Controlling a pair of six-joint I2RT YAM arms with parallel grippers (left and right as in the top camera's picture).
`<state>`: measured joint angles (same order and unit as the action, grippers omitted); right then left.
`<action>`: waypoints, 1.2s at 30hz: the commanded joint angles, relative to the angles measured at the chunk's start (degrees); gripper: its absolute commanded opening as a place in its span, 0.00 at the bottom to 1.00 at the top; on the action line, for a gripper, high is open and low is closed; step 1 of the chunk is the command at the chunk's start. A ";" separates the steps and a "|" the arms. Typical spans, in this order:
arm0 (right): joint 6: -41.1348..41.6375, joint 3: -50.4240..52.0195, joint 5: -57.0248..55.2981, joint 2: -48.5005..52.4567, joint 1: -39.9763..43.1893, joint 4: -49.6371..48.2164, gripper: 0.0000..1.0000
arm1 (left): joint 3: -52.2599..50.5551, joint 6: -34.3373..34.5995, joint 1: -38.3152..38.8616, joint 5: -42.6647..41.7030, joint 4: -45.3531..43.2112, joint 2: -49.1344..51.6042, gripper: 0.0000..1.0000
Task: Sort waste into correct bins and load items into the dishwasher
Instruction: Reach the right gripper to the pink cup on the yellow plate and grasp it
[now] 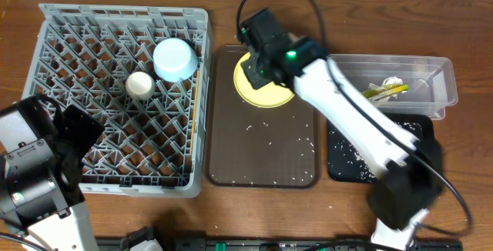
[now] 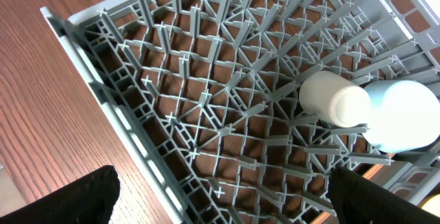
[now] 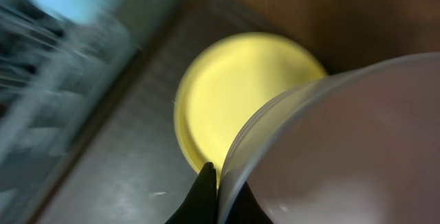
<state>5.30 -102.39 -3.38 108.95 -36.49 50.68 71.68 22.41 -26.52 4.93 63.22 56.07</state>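
Note:
The grey dish rack (image 1: 115, 89) holds an upturned light blue bowl (image 1: 174, 58) and a small white cup (image 1: 139, 84); both also show in the left wrist view, bowl (image 2: 405, 114) and cup (image 2: 333, 99). The yellow plate (image 1: 266, 93) lies at the far end of the brown tray (image 1: 262, 155). My right gripper (image 3: 218, 196) is over the plate (image 3: 240, 93), shut on the rim of a translucent round vessel (image 3: 344, 148). My left gripper (image 2: 220, 200) is open and empty above the rack's front left part (image 2: 206, 114). I cannot make out the chopsticks.
A clear tub (image 1: 435, 78) at the right holds white paper (image 1: 393, 82) and a yellow-green wrapper (image 1: 385, 91). In front of it lies a black tray (image 1: 345, 158) with rice grains. More grains are scattered on the brown tray. My right arm reaches diagonally across both.

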 commanded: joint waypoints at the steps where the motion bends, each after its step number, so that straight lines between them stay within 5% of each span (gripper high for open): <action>1: -3.34 -0.48 10.03 -4.92 0.68 1.31 0.01 | 0.72 -0.90 -0.20 0.92 0.24 0.04 0.98; 12: -1.90 7.69 15.45 -3.63 -0.02 7.48 0.01 | 0.72 -0.90 -0.20 0.92 0.24 0.04 0.98; 23: 3.67 30.99 6.19 -2.43 -9.42 -7.30 0.02 | 0.72 -0.90 -0.20 0.92 0.24 0.04 0.98; 24: 3.67 31.19 6.19 -2.43 -9.68 -7.43 0.04 | 0.72 -0.90 -0.20 0.92 0.24 0.04 0.98; 26: 3.67 31.21 6.21 -2.43 -9.88 -7.45 0.34 | 0.72 -0.90 -0.20 0.92 0.24 0.04 0.98; 27: 3.65 31.08 6.19 -2.45 -9.86 -7.48 0.38 | 0.72 -0.90 -0.20 0.92 0.24 0.04 0.98; 36: 3.69 26.88 6.51 -2.56 -9.68 -2.49 0.32 | 0.72 -0.90 -0.20 0.92 0.24 0.04 0.98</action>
<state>8.56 -72.44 3.57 107.31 -45.91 46.85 71.68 22.24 -26.52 4.93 63.22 56.14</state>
